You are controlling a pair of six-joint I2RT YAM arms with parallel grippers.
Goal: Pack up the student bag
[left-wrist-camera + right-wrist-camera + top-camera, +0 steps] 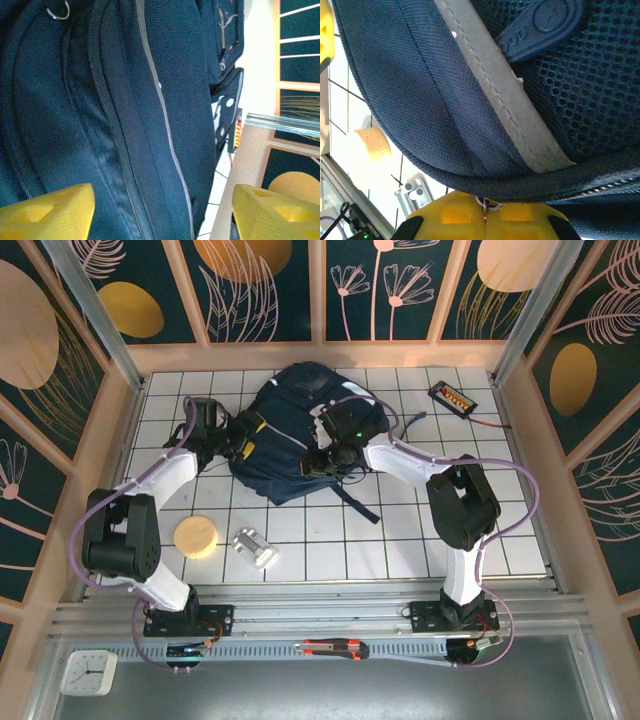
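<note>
Navy student bag (288, 455) lies at far table (400, 540) edge.

Dark navy student bag (290, 455) on a white tiled table (400, 530) gridded with thin dark lines.
The bag carries a thin pale grey stripe (165, 125) and honeycomb mesh. The left gripper (162, 210) and right gripper (485, 217) have bright yellow fingers; the arms are white and black with purple cables. A pale yellow disc (196, 537) lies beside a silver metal piece (253, 547). The walls (260, 285) are deep teal with gold circles and pale pink line-drawn plants.
</note>
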